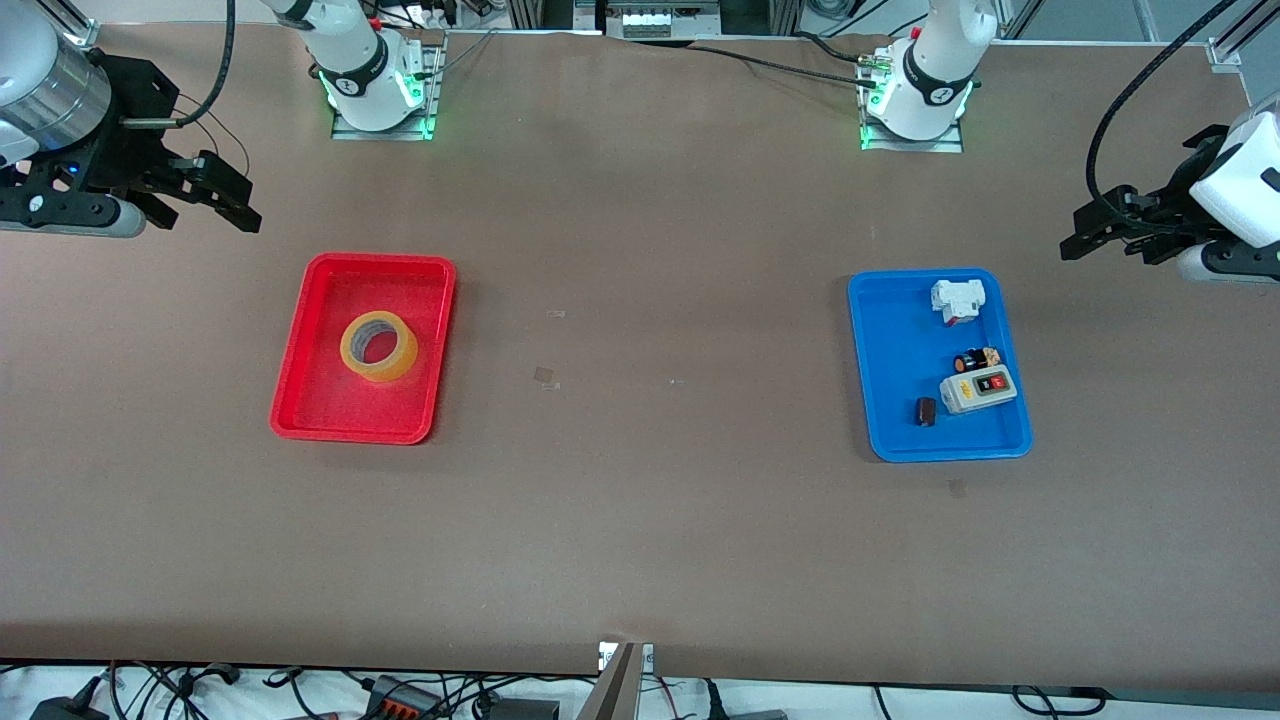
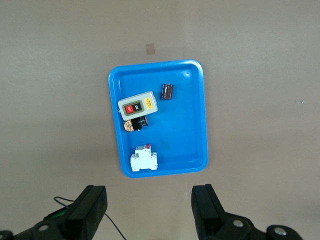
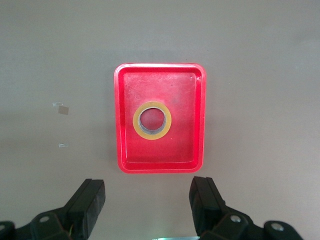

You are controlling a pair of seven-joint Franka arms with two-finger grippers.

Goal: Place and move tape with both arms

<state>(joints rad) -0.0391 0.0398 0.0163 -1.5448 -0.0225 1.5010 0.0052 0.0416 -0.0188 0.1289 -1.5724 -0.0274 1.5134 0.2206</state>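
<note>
The translucent yellow tape roll [image 1: 379,346] lies flat in the red tray [image 1: 310,402] toward the right arm's end of the table; it also shows in the right wrist view [image 3: 152,120] inside the tray [image 3: 125,115]. My right gripper [image 1: 225,195] is open and empty, up in the air over the table's edge at its own end, well away from the tray; in its wrist view [image 3: 148,205] the jaws stand wide apart. My left gripper [image 1: 1095,228] is open and empty, in the air over the table at the left arm's end, also shown in its wrist view [image 2: 150,210].
A blue tray [image 1: 890,350] toward the left arm's end holds a white breaker [image 1: 957,300], a grey switch box with a red button [image 1: 978,390], a small black-and-orange part [image 1: 978,359] and a small dark block [image 1: 926,411]. The tray also shows in the left wrist view [image 2: 190,125].
</note>
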